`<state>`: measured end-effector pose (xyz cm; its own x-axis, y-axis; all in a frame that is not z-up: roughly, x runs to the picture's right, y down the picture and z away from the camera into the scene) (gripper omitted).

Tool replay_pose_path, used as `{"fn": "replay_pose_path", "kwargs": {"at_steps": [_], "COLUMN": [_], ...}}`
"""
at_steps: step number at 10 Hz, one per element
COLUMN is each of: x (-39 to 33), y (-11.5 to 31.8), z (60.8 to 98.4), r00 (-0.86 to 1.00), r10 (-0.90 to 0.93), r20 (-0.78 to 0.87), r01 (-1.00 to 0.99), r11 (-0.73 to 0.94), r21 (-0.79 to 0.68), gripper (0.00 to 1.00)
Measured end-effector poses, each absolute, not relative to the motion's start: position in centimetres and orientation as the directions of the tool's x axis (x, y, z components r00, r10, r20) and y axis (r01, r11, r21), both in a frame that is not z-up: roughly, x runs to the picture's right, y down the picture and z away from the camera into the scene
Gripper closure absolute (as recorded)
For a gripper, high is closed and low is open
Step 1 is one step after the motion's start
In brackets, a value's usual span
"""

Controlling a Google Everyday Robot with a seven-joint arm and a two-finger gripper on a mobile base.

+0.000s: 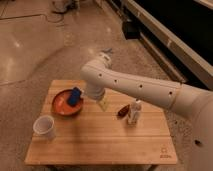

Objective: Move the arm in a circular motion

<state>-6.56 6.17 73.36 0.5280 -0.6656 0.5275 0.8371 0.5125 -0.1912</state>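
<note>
The thick glossy white arm (pixel 135 86) reaches in from the right edge across the wooden table (pixel 100 142). It bends at a rounded joint (pixel 96 74) and turns down toward the tabletop. At its lower end, the gripper (pixel 102 103) hangs well above the table's back half, right beside the red bowl (pixel 62 105). It touches none of the objects.
The red bowl holds a blue object (pixel 75 95). A white cup (pixel 44 127) stands at the front left. A small white bottle (pixel 134 112) and a dark red-brown item (pixel 122 111) sit under the forearm at the right. Shiny floor surrounds the table, with a dark wall ledge (pixel 165 45) behind.
</note>
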Motion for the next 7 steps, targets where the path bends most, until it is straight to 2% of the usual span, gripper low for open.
{"fn": "replay_pose_path", "kwargs": {"at_steps": [4,7], "x": [-9.7,-14.6], "y": [2.2,3.0], "z": [74.2,73.0], "r00": [0.481,0.379], "r10": [-0.694,-0.715], "r20": [0.535,0.587], "r01": [0.863,0.905], "r11": [0.484,0.419], "r21": [-0.148,-0.074], "gripper": [0.20,0.20]}}
